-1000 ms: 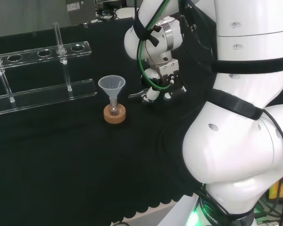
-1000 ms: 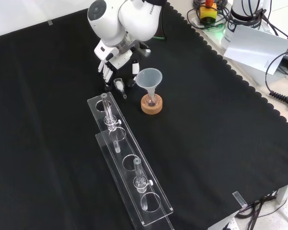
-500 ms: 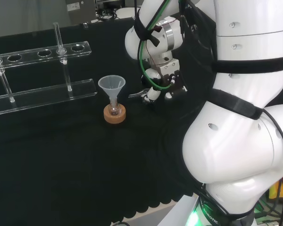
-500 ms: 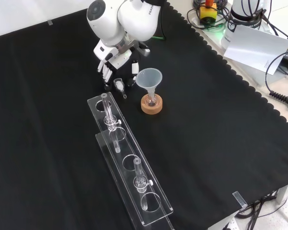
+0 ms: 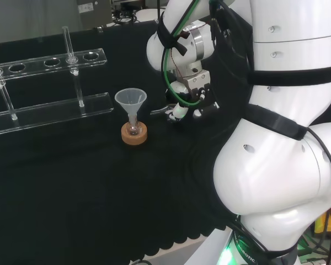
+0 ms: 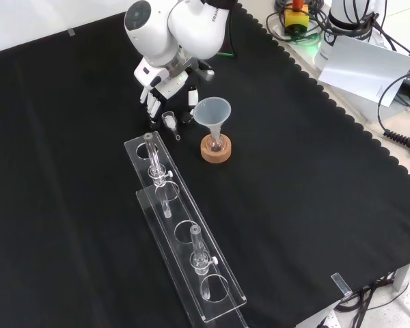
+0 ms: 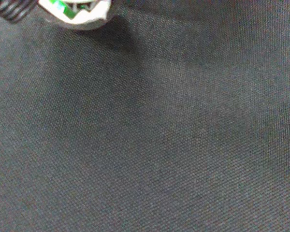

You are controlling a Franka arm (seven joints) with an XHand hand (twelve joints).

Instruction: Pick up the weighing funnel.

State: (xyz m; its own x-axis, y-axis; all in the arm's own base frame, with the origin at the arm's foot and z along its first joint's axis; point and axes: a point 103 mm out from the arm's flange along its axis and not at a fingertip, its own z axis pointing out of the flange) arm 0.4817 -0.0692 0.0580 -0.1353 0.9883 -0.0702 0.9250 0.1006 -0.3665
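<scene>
The weighing funnel [image 6: 169, 121], a small clear scoop with a short stem, lies on the black cloth just left of the big funnel [image 6: 212, 112] in the front view. In the head view the weighing funnel [image 5: 159, 112] shows as a faint clear piece to the big funnel's right. The hand [image 6: 165, 87] hangs low over it, open. Its fingers [image 6: 150, 104] point down on one side of the piece and the thumb [image 6: 193, 98] on the other. I cannot tell whether they touch it. In the head view the hand [image 5: 190, 91] sits below the white wrist link.
The big funnel [image 5: 131, 100] stands with its stem in a small flask on a cork ring [image 6: 216, 149]. A long clear tube rack [image 6: 184, 236] with a few glass tubes lies near the hand's fingers. The cloth's scalloped edge [image 6: 369, 140] runs along the front view's right.
The hand has shifted only very slightly above the weighing funnel. The weighing funnel lies where it was.
</scene>
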